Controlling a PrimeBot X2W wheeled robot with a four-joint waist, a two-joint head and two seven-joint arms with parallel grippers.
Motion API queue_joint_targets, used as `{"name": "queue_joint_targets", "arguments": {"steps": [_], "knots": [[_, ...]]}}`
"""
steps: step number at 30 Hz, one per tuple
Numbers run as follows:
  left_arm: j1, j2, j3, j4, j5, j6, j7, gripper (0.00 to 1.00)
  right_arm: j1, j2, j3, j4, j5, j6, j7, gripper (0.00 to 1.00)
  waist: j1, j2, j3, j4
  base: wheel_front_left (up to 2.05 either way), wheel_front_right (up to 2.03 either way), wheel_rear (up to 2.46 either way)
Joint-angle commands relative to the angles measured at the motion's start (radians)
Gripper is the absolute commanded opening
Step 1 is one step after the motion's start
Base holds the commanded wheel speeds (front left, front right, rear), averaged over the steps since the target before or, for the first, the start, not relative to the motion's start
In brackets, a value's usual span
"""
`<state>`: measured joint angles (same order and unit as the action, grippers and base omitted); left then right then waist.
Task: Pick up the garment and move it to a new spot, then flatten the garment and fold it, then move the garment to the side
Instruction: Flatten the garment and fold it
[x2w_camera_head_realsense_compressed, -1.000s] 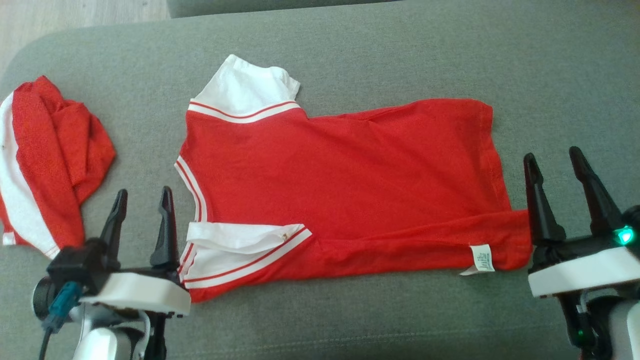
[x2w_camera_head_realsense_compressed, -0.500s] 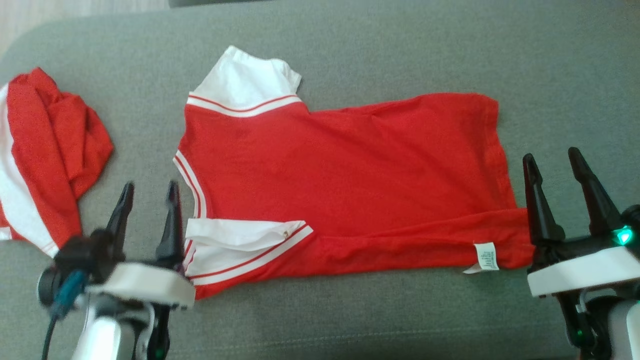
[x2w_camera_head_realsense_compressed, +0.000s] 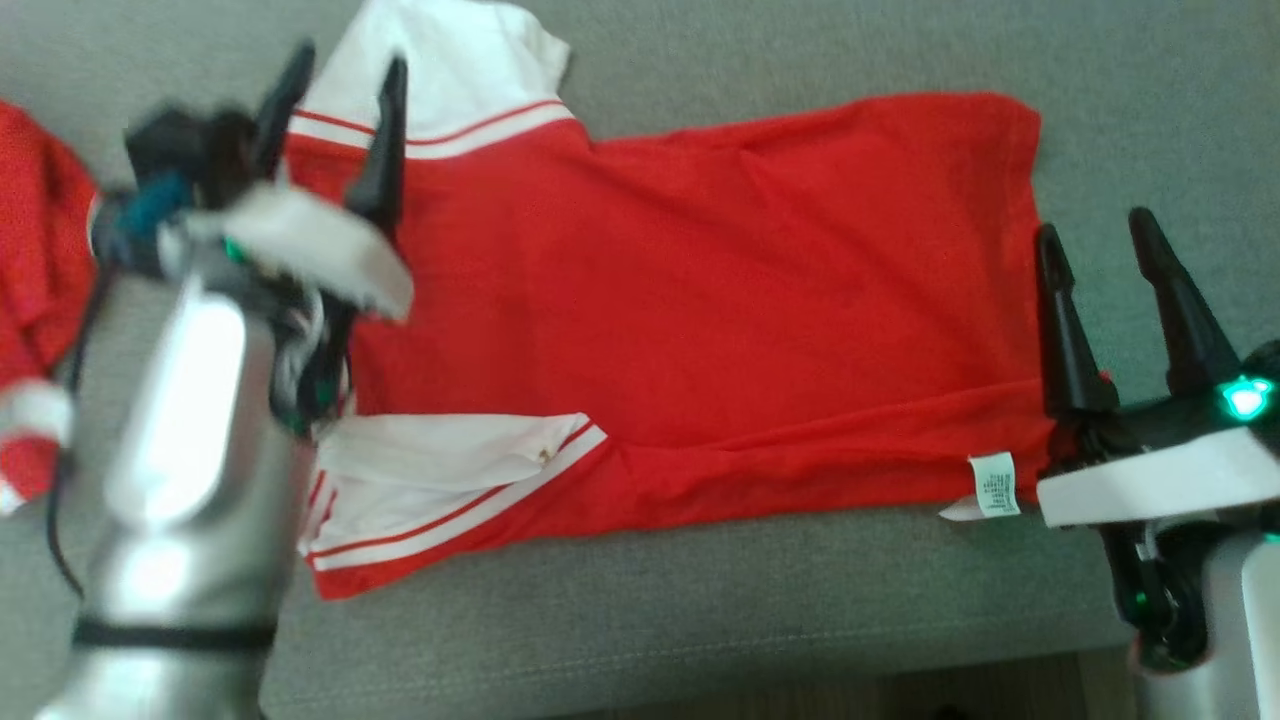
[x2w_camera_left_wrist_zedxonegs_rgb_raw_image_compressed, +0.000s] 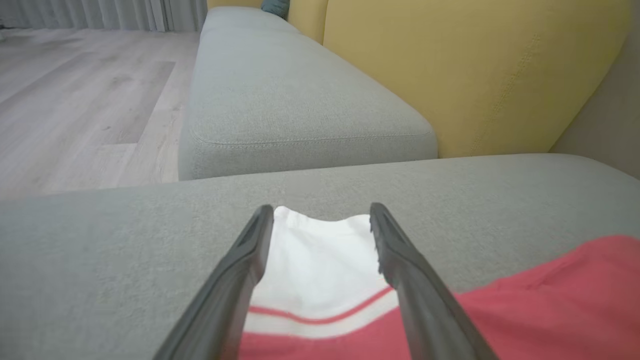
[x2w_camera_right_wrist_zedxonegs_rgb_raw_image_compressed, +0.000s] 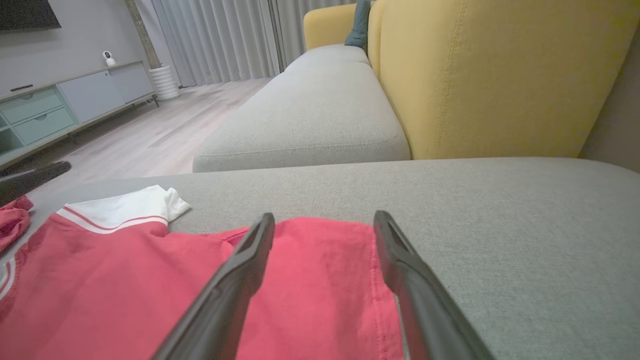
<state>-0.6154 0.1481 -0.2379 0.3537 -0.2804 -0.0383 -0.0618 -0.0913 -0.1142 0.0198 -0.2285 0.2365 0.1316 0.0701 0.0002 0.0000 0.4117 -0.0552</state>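
The garment (x2w_camera_head_realsense_compressed: 720, 300), a red T-shirt with white, red-striped sleeves, lies spread flat on the grey sofa cushion (x2w_camera_head_realsense_compressed: 800, 620), hem to the right. Its near sleeve (x2w_camera_head_realsense_compressed: 440, 480) is folded onto the body, and a white label (x2w_camera_head_realsense_compressed: 995, 485) sticks out at the near hem corner. My left gripper (x2w_camera_head_realsense_compressed: 345, 65) hovers open over the far white sleeve (x2w_camera_left_wrist_zedxonegs_rgb_raw_image_compressed: 320, 260), one finger on each side of it. My right gripper (x2w_camera_head_realsense_compressed: 1092, 228) stands open just off the hem edge, its fingers (x2w_camera_right_wrist_zedxonegs_rgb_raw_image_compressed: 235, 280) above the red cloth (x2w_camera_right_wrist_zedxonegs_rgb_raw_image_compressed: 125, 280). Neither gripper holds anything.
A second red and white garment (x2w_camera_head_realsense_compressed: 40, 230) lies bunched at the cushion's left end. The cushion's front edge (x2w_camera_head_realsense_compressed: 700, 690) runs along the bottom. Beyond are another grey seat (x2w_camera_left_wrist_zedxonegs_rgb_raw_image_compressed: 290, 100), a yellow backrest (x2w_camera_left_wrist_zedxonegs_rgb_raw_image_compressed: 475, 70) and wooden floor (x2w_camera_left_wrist_zedxonegs_rgb_raw_image_compressed: 75, 90).
My left arm has reached forward from beside the near sleeve to the far sleeve. The head camera has shifted, so the shirt sits higher in view. The right gripper keeps its place by the hem.
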Motion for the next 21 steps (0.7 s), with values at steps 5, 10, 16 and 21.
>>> {"name": "queue_joint_targets", "arguments": {"steps": [5,10,16,21], "knots": [[-0.228,0.023,0.029,0.189,-0.007,-0.027,0.000,1.00,-0.045,-0.009,0.039,-0.027,-0.003,-0.001,-0.015,1.00,-0.0002,0.0000,0.081,-0.052,0.00,0.00,0.00],[-0.381,0.028,0.033,0.415,-0.008,-0.024,0.014,1.00,-0.061,-0.006,0.054,-0.018,0.000,-0.001,-0.024,1.00,-0.0002,0.0000,0.117,-0.075,0.00,0.00,0.00],[-0.483,0.039,0.031,0.649,-0.013,-0.027,0.037,1.00,-0.065,0.001,0.065,-0.002,0.004,-0.001,-0.031,1.00,-0.0002,0.0000,0.134,-0.097,0.00,0.00,0.00],[-0.517,0.038,0.020,0.783,-0.014,-0.031,0.067,0.76,-0.065,0.002,0.060,0.005,0.009,-0.001,-0.032,1.00,-0.0002,0.0000,0.136,-0.108,0.00,0.00,0.00]]}}
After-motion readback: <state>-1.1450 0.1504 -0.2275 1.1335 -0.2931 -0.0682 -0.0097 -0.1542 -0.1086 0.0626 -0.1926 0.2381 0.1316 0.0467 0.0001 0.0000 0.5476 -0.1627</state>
